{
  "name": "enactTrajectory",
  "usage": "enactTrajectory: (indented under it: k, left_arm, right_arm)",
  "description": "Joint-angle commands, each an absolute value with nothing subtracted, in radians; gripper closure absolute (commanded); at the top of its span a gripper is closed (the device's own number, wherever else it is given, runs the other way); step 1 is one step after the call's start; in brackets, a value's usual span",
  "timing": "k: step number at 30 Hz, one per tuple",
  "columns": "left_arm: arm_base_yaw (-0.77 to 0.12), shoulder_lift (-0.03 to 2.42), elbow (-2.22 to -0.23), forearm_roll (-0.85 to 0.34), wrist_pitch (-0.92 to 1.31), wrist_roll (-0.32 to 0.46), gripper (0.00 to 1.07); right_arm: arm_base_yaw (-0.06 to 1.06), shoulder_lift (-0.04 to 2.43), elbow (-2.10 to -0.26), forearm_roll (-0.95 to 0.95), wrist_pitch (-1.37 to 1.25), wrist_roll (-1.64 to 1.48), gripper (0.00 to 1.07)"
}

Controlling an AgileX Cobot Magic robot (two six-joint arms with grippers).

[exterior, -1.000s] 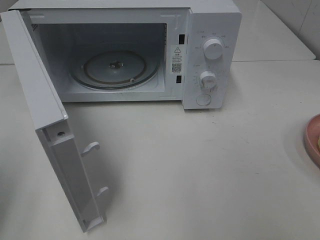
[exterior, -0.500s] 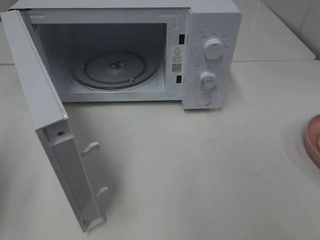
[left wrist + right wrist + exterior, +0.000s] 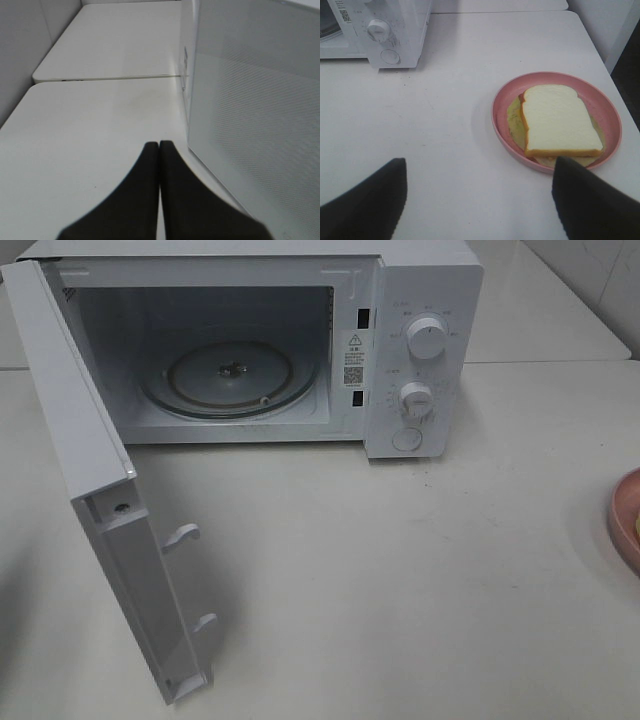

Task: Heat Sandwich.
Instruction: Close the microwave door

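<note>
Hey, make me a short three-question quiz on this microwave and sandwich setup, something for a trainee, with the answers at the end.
1. True or false: the microwave door stands open.
2. Where is the sandwich lying?
A. on the glass turntable
B. on the pink plate
C. on the bare table
3. Fill in: the left end effector is ___, the right end effector is open.

Key: 1 true; 2 B; 3 shut.
</note>
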State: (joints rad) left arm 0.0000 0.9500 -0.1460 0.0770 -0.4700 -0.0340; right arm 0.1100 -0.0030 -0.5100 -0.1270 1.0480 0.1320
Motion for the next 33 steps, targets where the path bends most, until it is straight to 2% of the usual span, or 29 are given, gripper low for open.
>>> enactTrajectory:
  k: [1, 14, 17, 24, 25, 33]
  left_arm:
    - [-0.048, 0.986, -0.148, 0.085, -0.523, -0.033, 1.06]
    - [-0.246, 1.201, -0.148, 0.077, -0.747, -0.037, 1.06]
    - [-0.314, 1.262, -0.148, 0.052, -0.808, -0.037, 1.06]
    - [-0.409, 1.343, -0.150, -0.006, -0.916, -0.037, 1.06]
    - [-0.444, 1.368, -0.162, -0.039, -0.922, -0.036, 1.06]
    - [-0.541, 1.443, -0.233, -0.101, -0.928, -0.006, 1.06]
  right_arm:
    - [0.104, -0.031, -0.506, -0.124, 1.041, 0.119, 0.31]
    - [0.104, -0.031, -0.506, -0.124, 1.041, 0.119, 0.31]
    - [0.104, -0.031, -0.506, -0.124, 1.041, 0.119, 0.31]
    - [0.104, -0.031, -0.506, -0.124, 1.041, 0.119, 0.31]
    - [0.104, -0.031, -0.506, -0.124, 1.041, 0.119, 0.31]
    - [0.104, -0.031, -0.506, -0.124, 1.041, 0.119, 0.31]
